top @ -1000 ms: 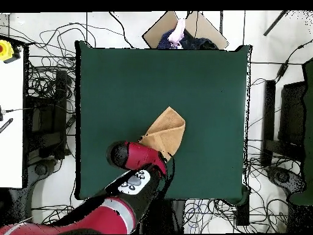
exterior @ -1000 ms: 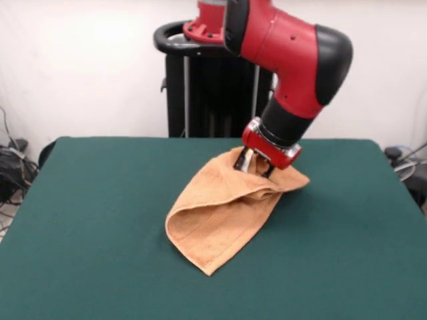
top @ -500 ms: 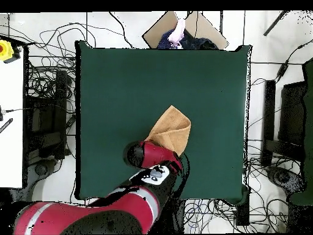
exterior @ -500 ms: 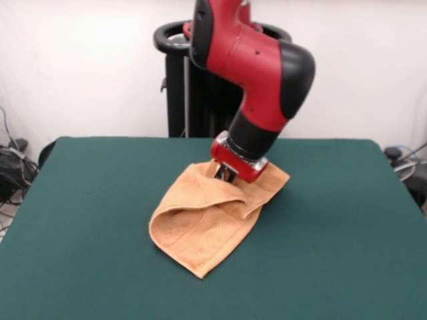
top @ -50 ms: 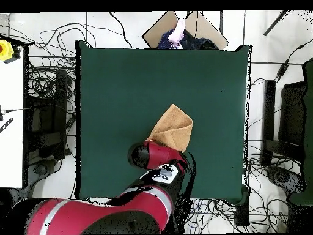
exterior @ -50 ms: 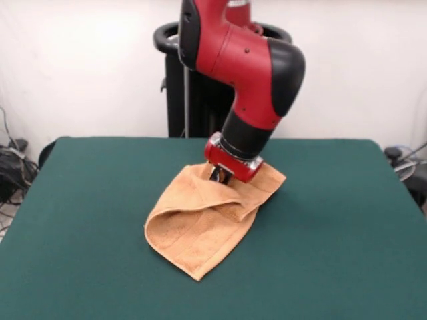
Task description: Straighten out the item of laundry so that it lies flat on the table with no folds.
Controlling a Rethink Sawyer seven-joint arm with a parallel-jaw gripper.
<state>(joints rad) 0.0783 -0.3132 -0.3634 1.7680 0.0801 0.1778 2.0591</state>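
I am holding the gripper [exterior @ -50 ms: 221, 176] down on the far part of the towel [exterior @ -50 ms: 200, 223], its tips buried in the cloth just under the red wrist, and I cannot tell from either view whether it is pinching the fabric or only pressing on it. Over the last second I have been carrying the arm to the left of the front view, and the towel has been coming along with it: the rounded fold on its left side and the near pointed corner are both sitting further left than they were, so I am judging that the cloth is being dragged rather than slipping free. The towel is lying near the middle of the table [exterior @ -50 ms: 347, 253], a little toward the robot's side, still doubled over itself with a raised loop along one edge. That means the drag is shifting the whole bundle and is not yet opening it; in the overhead view the towel [top @ -50 ms: 173, 126] is showing as a narrow folded wedge, well short of flat.
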